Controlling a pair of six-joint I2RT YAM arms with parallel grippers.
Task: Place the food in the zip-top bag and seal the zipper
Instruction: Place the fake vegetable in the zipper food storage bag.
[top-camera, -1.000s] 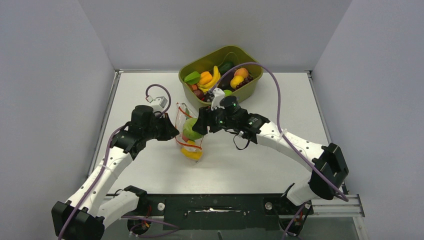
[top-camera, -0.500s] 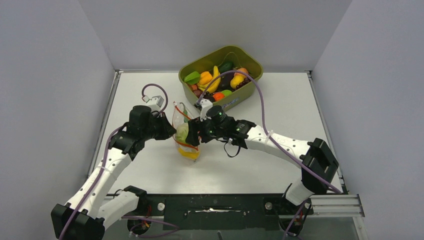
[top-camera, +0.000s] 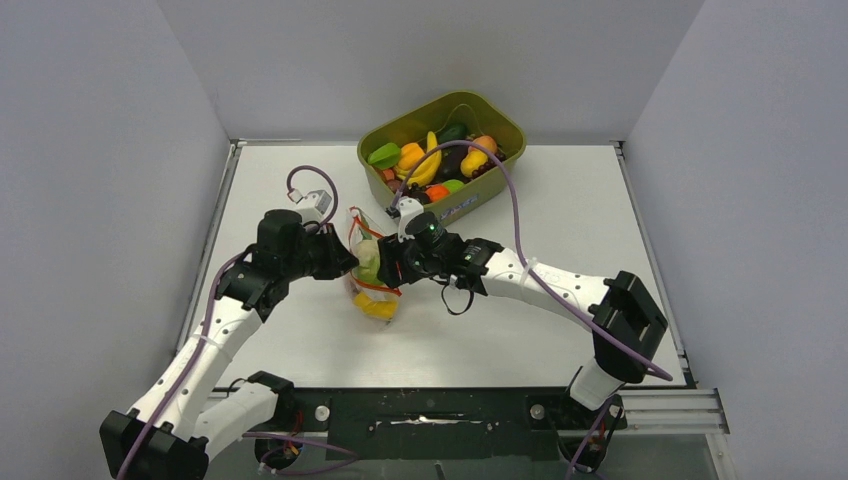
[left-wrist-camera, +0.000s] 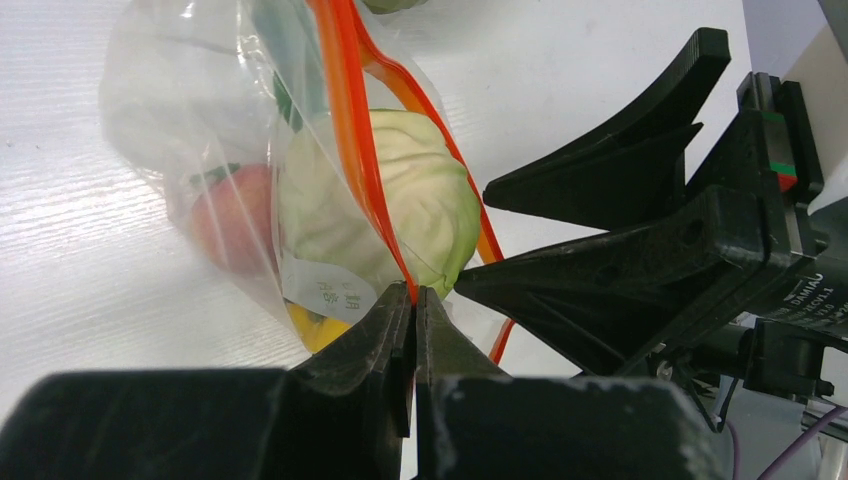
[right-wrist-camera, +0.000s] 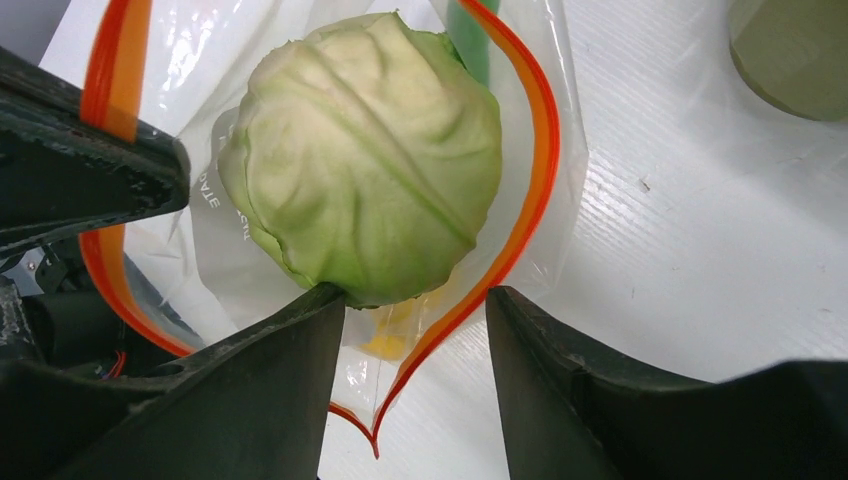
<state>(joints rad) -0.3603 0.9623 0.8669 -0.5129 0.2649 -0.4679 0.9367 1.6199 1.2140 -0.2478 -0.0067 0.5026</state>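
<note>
Item: clear, crinkly plastic zip-top bag (top-camera: 372, 275). It sits on the white table (top-camera: 600, 220) between the two arms, its mouth turned towards the right arm.

Closure: zipper (left-wrist-camera: 345, 130), a thin red-orange strip along the mouth, gaping in a wide loop and unsealed.

Contents:
- Round pale-green plastic cabbage (right-wrist-camera: 365, 160), lodged in the mouth and filling most of the loop.
- Pink-red toy fruit (left-wrist-camera: 225, 225), deeper in, seen through the film.
- Glossy yellow pepper (left-wrist-camera: 310, 325), at the bottom of the bag.
- Long thin green pod (right-wrist-camera: 470, 40), lying along the far side behind the cabbage.

Left gripper (left-wrist-camera: 413, 300): fingers clenched tight on the zipper at the bag's left rim.

Right gripper (right-wrist-camera: 415, 295): jaws spread at the mouth and grasping nothing. One fingertip touches the cabbage's underside, and the near bend of the zipper lies between the fingers.

Also present: olive-green rectangular plastic tub (top-camera: 480, 195) at the table's far edge. It is heaped with other toy fruits and vegetables and stands apart from the bag.
</note>
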